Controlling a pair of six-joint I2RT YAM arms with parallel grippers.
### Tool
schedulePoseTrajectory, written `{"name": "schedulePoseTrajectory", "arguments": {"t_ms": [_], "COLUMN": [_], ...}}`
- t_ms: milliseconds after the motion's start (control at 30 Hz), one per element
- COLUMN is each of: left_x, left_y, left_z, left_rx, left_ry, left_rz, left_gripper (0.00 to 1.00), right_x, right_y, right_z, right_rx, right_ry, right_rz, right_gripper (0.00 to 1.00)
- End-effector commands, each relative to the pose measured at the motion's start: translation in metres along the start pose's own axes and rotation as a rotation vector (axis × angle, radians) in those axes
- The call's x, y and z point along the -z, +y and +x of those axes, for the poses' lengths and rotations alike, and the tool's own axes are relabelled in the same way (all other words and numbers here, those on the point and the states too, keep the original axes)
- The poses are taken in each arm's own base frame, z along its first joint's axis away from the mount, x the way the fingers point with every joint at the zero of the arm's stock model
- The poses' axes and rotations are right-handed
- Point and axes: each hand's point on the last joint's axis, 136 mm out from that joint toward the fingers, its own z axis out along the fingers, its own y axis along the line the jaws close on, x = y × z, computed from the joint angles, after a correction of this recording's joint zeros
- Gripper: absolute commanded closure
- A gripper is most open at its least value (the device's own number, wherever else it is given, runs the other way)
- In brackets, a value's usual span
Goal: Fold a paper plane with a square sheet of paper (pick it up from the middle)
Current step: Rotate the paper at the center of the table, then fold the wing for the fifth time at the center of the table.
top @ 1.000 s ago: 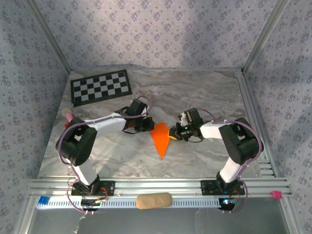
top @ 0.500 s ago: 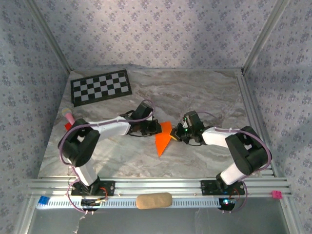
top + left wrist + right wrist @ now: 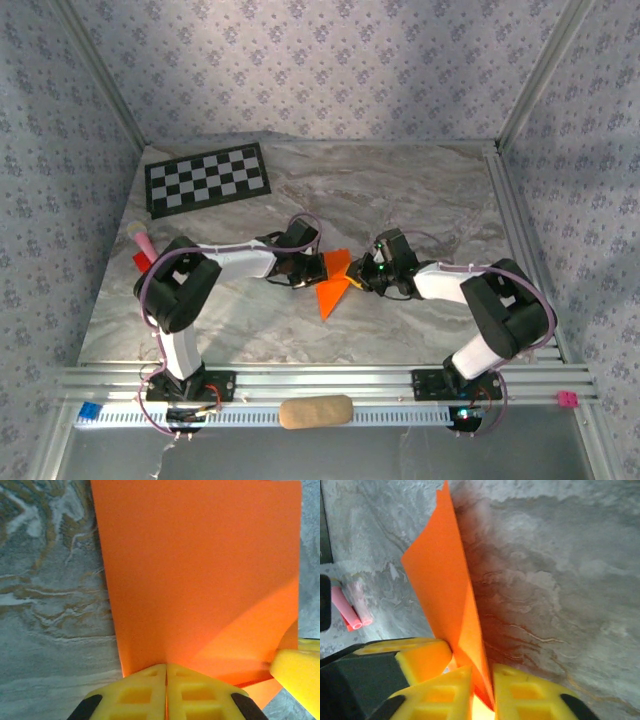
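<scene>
The orange paper (image 3: 333, 280) is a folded pointed shape held just above the marble table between both grippers, its tip toward the near edge. My left gripper (image 3: 312, 270) grips its left side. In the left wrist view the yellow fingers (image 3: 135, 695) meet with no gap at the paper's (image 3: 200, 575) near edge. My right gripper (image 3: 358, 281) is opening around the right side. In the right wrist view the paper (image 3: 445, 580) stands on edge, doubled along a crease, and runs down between the right gripper's (image 3: 482, 680) fingers. The left finger (image 3: 422, 660) touches it beside them.
A black-and-white checkerboard sheet (image 3: 208, 178) lies at the back left. A small red and pink object (image 3: 142, 245) sits near the left edge. A tan oblong (image 3: 315, 411) rests on the front rail. Aluminium frame posts bound the table.
The left gripper has moved right onto the paper. The paper is still a narrow folded dart between the two grippers.
</scene>
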Motion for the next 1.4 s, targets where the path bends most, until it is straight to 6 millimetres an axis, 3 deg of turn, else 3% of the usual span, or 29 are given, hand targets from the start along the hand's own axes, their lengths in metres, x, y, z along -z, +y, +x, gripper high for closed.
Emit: {"name": "schedulePoseTrajectory", "arguments": {"t_ms": [0, 300, 767, 1200, 1367], "left_x": [-0.006, -0.004, -0.005, -0.002, -0.003], "left_y": [0.013, 0.013, 0.017, 0.022, 0.024], "left_z": [0.007, 0.006, 0.006, 0.006, 0.007], "left_rx": [-0.028, -0.09, -0.095, -0.088, -0.086], "left_ry": [0.018, 0.018, 0.013, -0.001, 0.001], "left_rz": [-0.031, -0.029, -0.037, -0.046, -0.049], "left_gripper": [0.91, 0.92, 0.92, 0.93, 0.93], "right_x": [-0.001, -0.003, -0.008, -0.013, -0.013], "right_y": [0.011, 0.012, 0.01, -0.006, -0.003], "right_z": [0.003, -0.001, -0.009, -0.004, -0.005], "right_rx": [0.077, 0.142, 0.184, 0.198, 0.23], "right_ry": [0.04, 0.1, 0.16, 0.217, 0.238], "right_rz": [-0.07, -0.1, -0.124, -0.056, -0.068], "right_gripper": [0.77, 0.67, 0.68, 0.67, 0.67]}}
